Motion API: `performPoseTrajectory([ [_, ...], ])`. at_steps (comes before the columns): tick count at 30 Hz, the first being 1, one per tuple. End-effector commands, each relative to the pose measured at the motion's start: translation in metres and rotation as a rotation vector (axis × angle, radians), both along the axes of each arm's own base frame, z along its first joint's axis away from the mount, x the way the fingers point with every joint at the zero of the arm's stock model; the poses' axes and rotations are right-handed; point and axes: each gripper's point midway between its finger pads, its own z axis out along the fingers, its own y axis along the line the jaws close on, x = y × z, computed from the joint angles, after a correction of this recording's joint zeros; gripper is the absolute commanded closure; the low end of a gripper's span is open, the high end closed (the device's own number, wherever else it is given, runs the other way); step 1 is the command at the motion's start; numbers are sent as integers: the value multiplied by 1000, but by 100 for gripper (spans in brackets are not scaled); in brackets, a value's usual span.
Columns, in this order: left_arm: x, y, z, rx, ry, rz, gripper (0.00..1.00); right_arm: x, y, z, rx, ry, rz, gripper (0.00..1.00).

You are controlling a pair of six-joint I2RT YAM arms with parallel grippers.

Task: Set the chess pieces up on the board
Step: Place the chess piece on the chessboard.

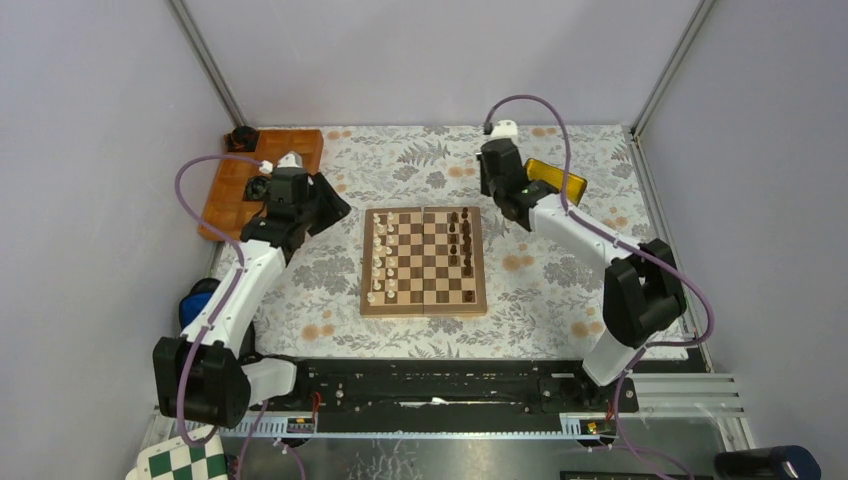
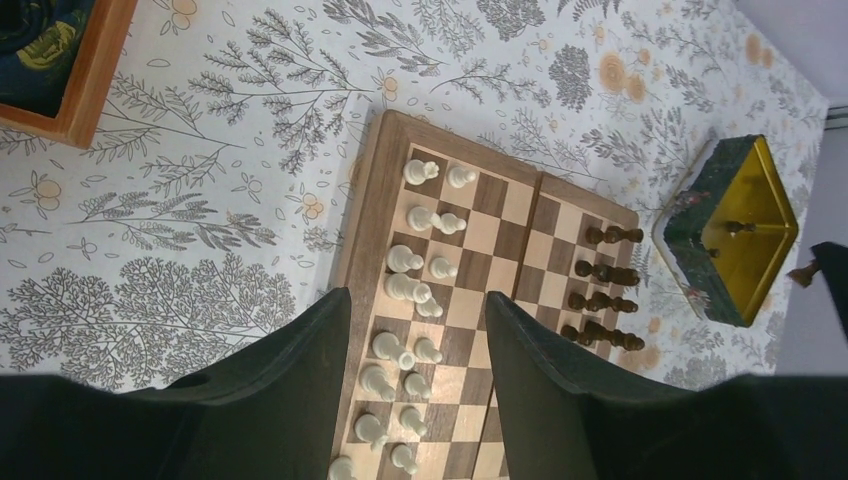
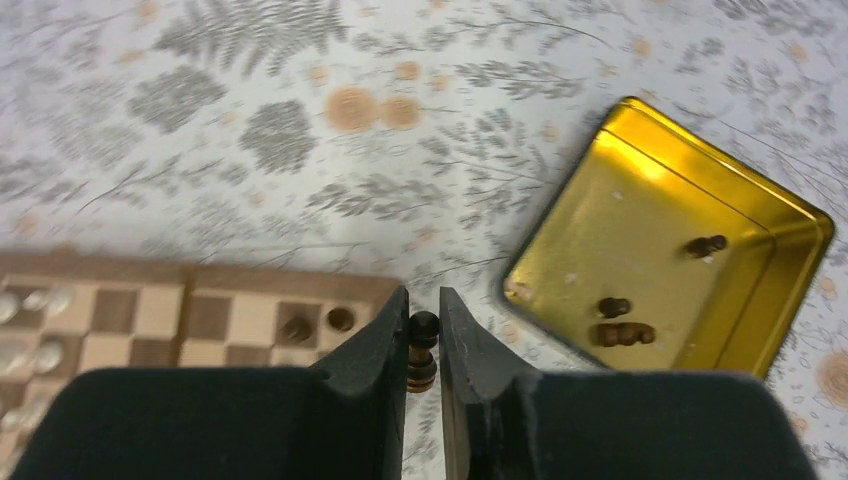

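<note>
**Supervisor:** What were the claws doing at that moment?

**Me:** I had the right gripper (image 3: 422, 308) clamped on one dark pawn (image 3: 423, 330). The pawn stood upright between the pads, pinched at the neck, with its base hanging free below. An upright hold like that suited setting it straight down on a square.

**Supervisor:** And where did that put it relative to the board?

**Me:** Off it. From the right wrist view, the pawn hung over the flowered cloth, just beside the corner of the board (image 1: 425, 262) and between the board and the gold tin (image 3: 620, 205). The nearest corner squares already carried two dark men (image 3: 295, 327), so I judged an open square in the dark ranks was its target.

**Supervisor:** How much was left?

**Me:** The tin held a few loose dark pieces (image 3: 620, 333), lying on their sides. The overhead view showed the dark pieces on the board (image 1: 460, 240) filling only part of their side. The white pieces (image 2: 408, 288) stood in two files along the opposite edge and looked complete, though I couldn't count every one.

**Supervisor:** And the left arm?

**Me:** I had the left gripper (image 2: 417, 300) over the cloth beside the white side, its fingers apart and holding nothing. There it stayed clear of the right arm's path from tin to board.
</note>
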Motion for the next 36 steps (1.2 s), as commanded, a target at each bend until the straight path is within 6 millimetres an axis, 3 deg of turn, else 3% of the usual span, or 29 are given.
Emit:
performPoseTrajectory([
  [1, -10, -4, 8, -44, -20, -5, 40, -24, 39, 42, -24, -153, 109, 98],
  [8, -24, -3, 16, -60, -51, 2, 40, -84, 99, 27, -59, -204, 289, 99],
  [13, -30, -3, 19, -80, -68, 13, 40, -128, 126, 11, -102, -273, 406, 100],
  [18, -33, -5, 26, -82, -93, 14, 40, -158, 138, -2, -88, -339, 462, 100],
  [25, -36, -8, 24, -85, -102, 13, 40, -178, 146, -19, -65, -381, 492, 100],
  [36, -41, -5, 18, -54, -115, 23, 40, -185, 157, -57, 3, -397, 489, 100],
])
